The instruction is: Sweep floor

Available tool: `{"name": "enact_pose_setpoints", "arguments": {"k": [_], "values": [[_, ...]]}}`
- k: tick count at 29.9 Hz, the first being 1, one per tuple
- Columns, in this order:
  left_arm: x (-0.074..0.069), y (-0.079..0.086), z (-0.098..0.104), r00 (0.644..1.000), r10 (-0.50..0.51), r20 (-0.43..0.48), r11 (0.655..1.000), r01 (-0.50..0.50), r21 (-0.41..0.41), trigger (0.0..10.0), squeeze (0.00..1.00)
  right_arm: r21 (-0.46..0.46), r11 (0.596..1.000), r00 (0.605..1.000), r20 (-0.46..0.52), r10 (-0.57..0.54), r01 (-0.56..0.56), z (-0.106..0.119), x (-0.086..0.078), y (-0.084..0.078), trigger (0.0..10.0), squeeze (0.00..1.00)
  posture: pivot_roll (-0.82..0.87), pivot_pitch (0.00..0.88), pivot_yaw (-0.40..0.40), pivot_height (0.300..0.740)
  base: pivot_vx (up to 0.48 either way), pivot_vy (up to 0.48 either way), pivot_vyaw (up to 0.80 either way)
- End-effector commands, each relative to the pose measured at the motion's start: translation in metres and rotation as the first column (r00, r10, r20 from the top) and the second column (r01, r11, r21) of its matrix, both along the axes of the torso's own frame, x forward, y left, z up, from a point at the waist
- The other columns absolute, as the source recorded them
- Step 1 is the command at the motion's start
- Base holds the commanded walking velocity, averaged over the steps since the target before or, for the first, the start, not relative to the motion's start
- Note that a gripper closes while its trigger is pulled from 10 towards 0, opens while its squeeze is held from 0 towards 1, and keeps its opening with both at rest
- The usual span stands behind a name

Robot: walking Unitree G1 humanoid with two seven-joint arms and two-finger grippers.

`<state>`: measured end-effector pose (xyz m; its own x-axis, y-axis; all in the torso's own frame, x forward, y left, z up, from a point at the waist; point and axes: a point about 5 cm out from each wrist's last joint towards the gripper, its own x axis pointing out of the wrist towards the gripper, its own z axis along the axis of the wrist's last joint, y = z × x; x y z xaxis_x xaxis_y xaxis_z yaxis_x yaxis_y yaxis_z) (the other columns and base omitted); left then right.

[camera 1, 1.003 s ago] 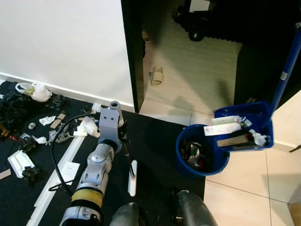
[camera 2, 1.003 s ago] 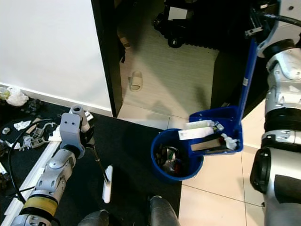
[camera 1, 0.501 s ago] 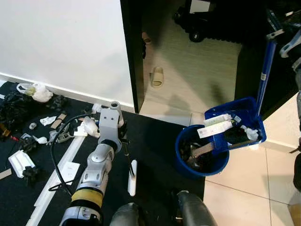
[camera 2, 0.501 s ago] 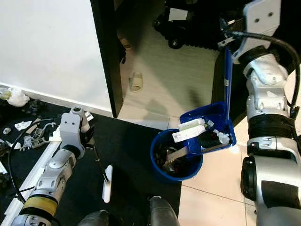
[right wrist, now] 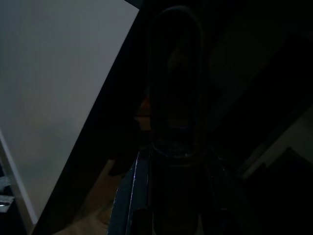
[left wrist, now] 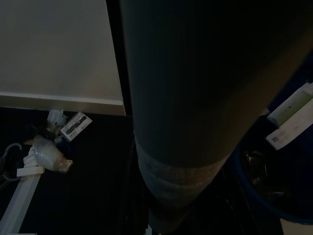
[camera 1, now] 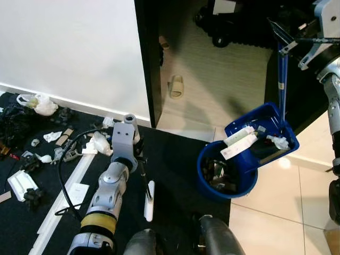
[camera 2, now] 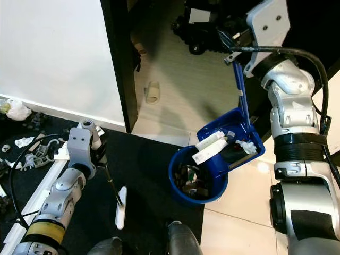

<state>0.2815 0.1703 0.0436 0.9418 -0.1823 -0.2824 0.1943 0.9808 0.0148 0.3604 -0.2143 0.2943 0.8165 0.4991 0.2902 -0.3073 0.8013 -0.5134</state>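
Right gripper (camera 2: 236,45) jaws gripped the dustpan handle (camera 2: 240,90) at top; blue dustpan (camera 2: 229,139) tilted, litter spilling into blue bucket (camera 2: 197,178). Left gripper (camera 2: 101,154) jaws clamped the broom (camera 2: 120,204) stick over black mat (camera 2: 143,164).

Black mat (camera 1: 175,159) covers the near floor, cream tiles (camera 1: 276,207) at its right edge. A blue bin (camera 1: 223,178) straddles that edge, full of rubbish. White scraps (camera 1: 53,136) and a white plastic bag (camera 1: 38,103) litter the mat's left side along the wall. A slipper (camera 1: 177,85) lies on the pale floor beyond the doorway.
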Motion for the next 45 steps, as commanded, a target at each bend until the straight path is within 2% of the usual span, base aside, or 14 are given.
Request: {"name": "enact_pose_setpoints", "arguments": {"k": [1, 7, 13, 17, 21, 24, 31, 35, 38, 40, 42, 45], "values": [[-0.001, -0.002, -0.002, 1.000, -0.011, -0.015, 1.000, 0.011, -0.004, 10.0, 0.00, -0.020, 1.000, 0.999, -0.039, 0.018, -0.019, -0.006, -0.001, 0.001, 10.0, 0.00, 0.02, 0.050, -0.050, 0.740, 0.000, 0.000, 0.00], [0.000, -0.002, -0.001, 1.000, -0.011, -0.014, 1.000, 0.011, -0.005, 10.0, 0.00, -0.070, 0.996, 0.996, -0.068, 0.055, -0.059, -0.001, -0.006, 0.003, 10.0, 0.00, 0.02, 0.050, -0.051, 0.740, 0.000, 0.000, 0.00], [0.000, -0.002, -0.001, 1.000, -0.013, -0.017, 1.000, 0.013, -0.007, 10.0, 0.00, -0.103, 0.987, 0.987, -0.109, 0.115, -0.126, -0.001, -0.013, 0.014, 10.0, 0.00, 0.01, 0.053, -0.050, 0.740, 0.000, 0.000, 0.00], [0.000, -0.003, -0.001, 1.000, -0.015, -0.017, 1.000, 0.015, -0.009, 10.0, 0.00, -0.150, 0.972, 0.977, -0.140, 0.160, -0.181, -0.004, -0.018, 0.023, 10.0, 0.00, 0.01, 0.053, -0.050, 0.740, 0.000, 0.000, 0.00], [0.001, -0.003, -0.001, 1.000, -0.017, -0.017, 1.000, 0.016, -0.012, 10.0, 0.00, -0.219, 0.931, 0.946, -0.210, 0.245, -0.290, -0.009, -0.027, 0.036, 10.0, 0.00, 0.01, 0.051, -0.050, 0.740, 0.000, 0.000, 0.00], [0.001, -0.003, -0.001, 1.000, -0.017, -0.018, 1.000, 0.016, -0.012, 10.0, 0.00, -0.226, 0.919, 0.935, -0.230, 0.270, -0.322, -0.010, -0.031, 0.040, 10.0, 0.00, 0.01, 0.051, -0.050, 0.740, 0.000, 0.000, 0.00], [0.002, -0.004, -0.001, 1.000, -0.021, -0.021, 1.000, 0.020, -0.015, 10.0, 0.00, -0.153, 0.889, 0.877, -0.300, 0.375, -0.432, -0.009, -0.044, 0.052, 10.0, 0.00, 0.01, 0.050, -0.047, 0.740, 0.000, 0.000, 0.00], [0.002, -0.005, -0.001, 0.999, -0.024, -0.023, 1.000, 0.024, -0.014, 10.0, 0.00, -0.139, 0.881, 0.857, -0.342, 0.387, -0.453, -0.012, -0.048, 0.053, 10.0, 0.00, 0.01, 0.050, -0.046, 0.740, 0.000, 0.000, 0.00], [0.002, -0.005, -0.001, 0.999, -0.025, -0.024, 1.000, 0.025, -0.013, 10.0, 0.00, -0.137, 0.883, 0.857, -0.344, 0.383, -0.449, -0.013, -0.049, 0.053, 10.0, 0.00, 0.01, 0.047, -0.045, 0.740, 0.000, 0.000, 0.00], [0.003, -0.005, -0.001, 0.999, -0.026, -0.024, 1.000, 0.026, -0.013, 10.0, 0.00, -0.181, 0.876, 0.857, -0.366, 0.362, -0.448, -0.016, -0.049, 0.052, 10.0, 0.00, 0.01, 0.045, -0.044, 0.740, 0.000, 0.000, 0.00], [0.003, -0.005, -0.001, 0.999, -0.025, -0.023, 1.000, 0.025, -0.012, 10.0, 0.00, -0.235, 0.888, 0.883, -0.364, 0.298, -0.396, -0.019, -0.045, 0.047, 10.0, 0.00, 0.01, 0.044, -0.043, 0.740, 0.000, 0.000, 0.00], [0.003, -0.005, -0.001, 0.999, -0.026, -0.023, 1.000, 0.025, -0.012, 10.0, 0.00, -0.246, 0.883, 0.880, -0.373, 0.294, -0.399, -0.021, -0.045, 0.046, 10.0, 0.00, 0.01, 0.042, -0.044, 0.740, 0.000, 0.000, 0.00]]}}
